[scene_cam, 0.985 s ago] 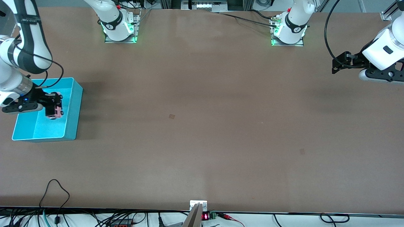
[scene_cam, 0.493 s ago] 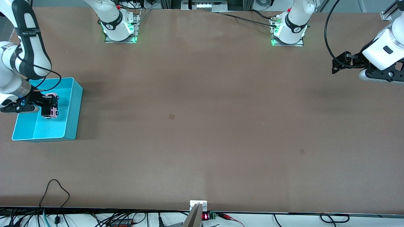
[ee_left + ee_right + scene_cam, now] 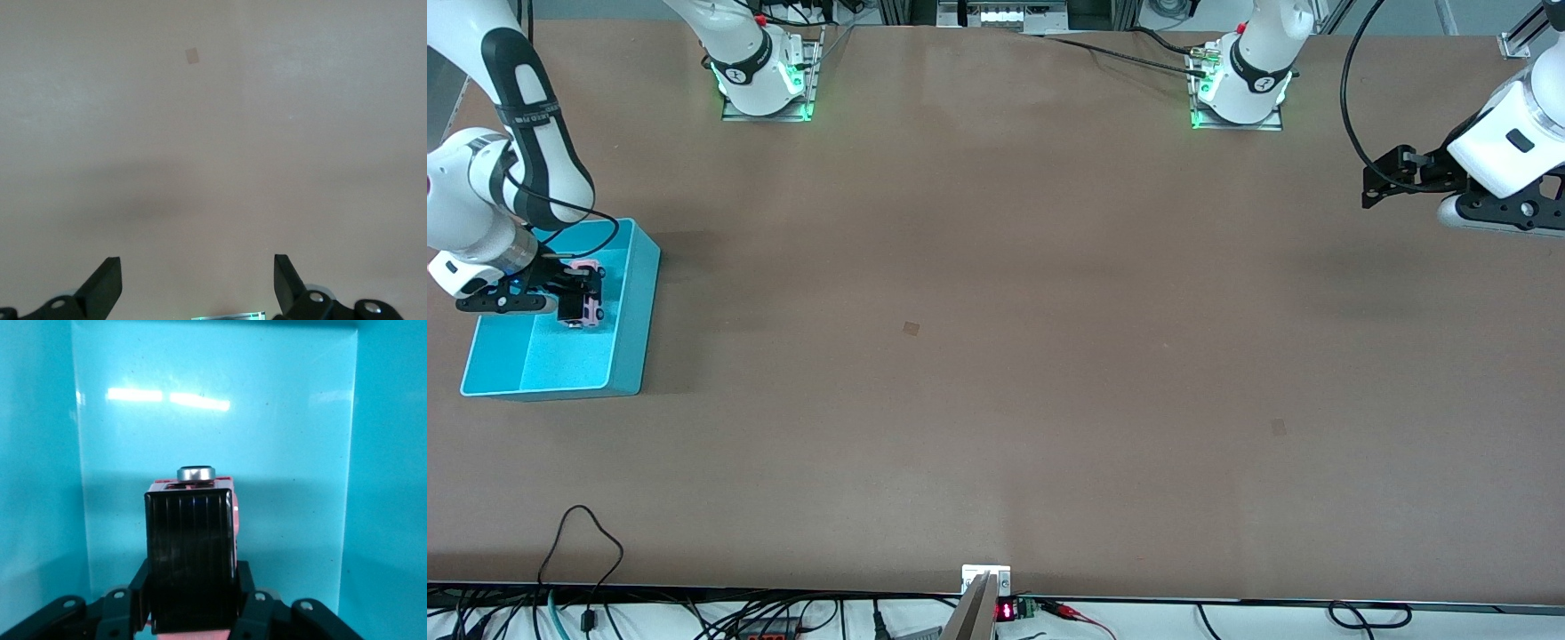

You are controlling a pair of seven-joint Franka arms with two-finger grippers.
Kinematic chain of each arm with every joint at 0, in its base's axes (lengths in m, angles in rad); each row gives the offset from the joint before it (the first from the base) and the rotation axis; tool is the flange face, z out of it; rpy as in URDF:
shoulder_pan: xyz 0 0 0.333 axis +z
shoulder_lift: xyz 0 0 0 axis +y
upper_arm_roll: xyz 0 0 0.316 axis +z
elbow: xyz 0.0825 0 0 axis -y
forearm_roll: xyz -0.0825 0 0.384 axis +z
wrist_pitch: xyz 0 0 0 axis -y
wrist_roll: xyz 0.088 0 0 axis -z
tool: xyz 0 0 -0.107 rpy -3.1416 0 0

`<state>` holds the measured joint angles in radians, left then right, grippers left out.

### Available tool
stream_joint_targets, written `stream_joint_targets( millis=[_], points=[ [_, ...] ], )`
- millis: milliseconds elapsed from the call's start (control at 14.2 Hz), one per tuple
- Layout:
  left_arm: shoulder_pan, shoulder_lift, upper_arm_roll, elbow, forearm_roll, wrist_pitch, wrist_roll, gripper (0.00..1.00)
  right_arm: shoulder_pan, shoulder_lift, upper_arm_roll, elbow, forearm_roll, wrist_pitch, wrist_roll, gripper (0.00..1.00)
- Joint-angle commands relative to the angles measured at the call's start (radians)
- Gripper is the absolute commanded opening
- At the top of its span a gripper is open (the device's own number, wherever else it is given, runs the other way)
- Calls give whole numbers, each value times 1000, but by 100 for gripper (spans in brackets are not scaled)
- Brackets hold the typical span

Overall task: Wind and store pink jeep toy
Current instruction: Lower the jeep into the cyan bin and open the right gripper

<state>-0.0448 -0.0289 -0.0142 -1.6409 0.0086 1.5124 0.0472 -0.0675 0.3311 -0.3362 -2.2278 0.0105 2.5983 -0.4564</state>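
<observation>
Jeep status: pink jeep toy (image 3: 588, 305) sits clamped between the jaws of the right gripper (image 3: 578, 298), at the left edge of the front frame, inside the outline of the cyan bin (image 3: 630, 329). Right wrist view shows the toy (image 3: 191, 550) dead centre between the two fingers (image 3: 256, 603), black roof panel facing the camera, a silver knob at its top end, bin floor and walls all around it. Whether the wheels touch the bin floor cannot be told.

Room: toy is in the upper half of the bin, near the wall toward the middle of the desk (image 3: 996, 356); lower half of the bin floor is bare. Desk between the bin and the right edge of the frame holds nothing but two small marks.

Left gripper (image 3: 1383, 182) waits at the upper right of the front frame, jaws apart, over bare desk (image 3: 213, 133).

Versus a second ago: right gripper and toy sit slightly higher in the frame, and the arm's elbow has swung inward. Left arm unchanged.
</observation>
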Motion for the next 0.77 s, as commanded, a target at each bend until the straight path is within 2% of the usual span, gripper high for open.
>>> stream_joint_targets(
  millis=[0, 141, 211, 281, 352, 422, 493, 704],
  points=[
    [-4, 17, 2, 35, -7, -24, 6, 100, -18, 16, 3, -16, 3, 37, -37, 0],
    [-4, 17, 2, 35, -6, -24, 6, 100, -23, 32, 3, -16, 3, 43, -38, 0],
    [-4, 17, 2, 35, -5, -24, 6, 100, -25, 35, 3, -16, 3, 45, -38, 2],
    [-4, 17, 2, 35, -7, -24, 6, 100, -23, 39, 3, -16, 3, 45, -38, 9],
    [-4, 17, 2, 35, -7, -24, 6, 100, -23, 43, 3, -16, 3, 43, -38, 23],
    [-4, 17, 2, 35, -7, -24, 6, 100, -21, 45, 3, -16, 3, 43, -38, 45],
    [-4, 17, 2, 35, -6, -24, 6, 100, -18, 40, 3, -15, 3, 42, -38, 62],
    [-4, 17, 2, 35, -7, -24, 6, 100, -15, 20, 9, -4, 3, 37, -38, 100]
  ],
)
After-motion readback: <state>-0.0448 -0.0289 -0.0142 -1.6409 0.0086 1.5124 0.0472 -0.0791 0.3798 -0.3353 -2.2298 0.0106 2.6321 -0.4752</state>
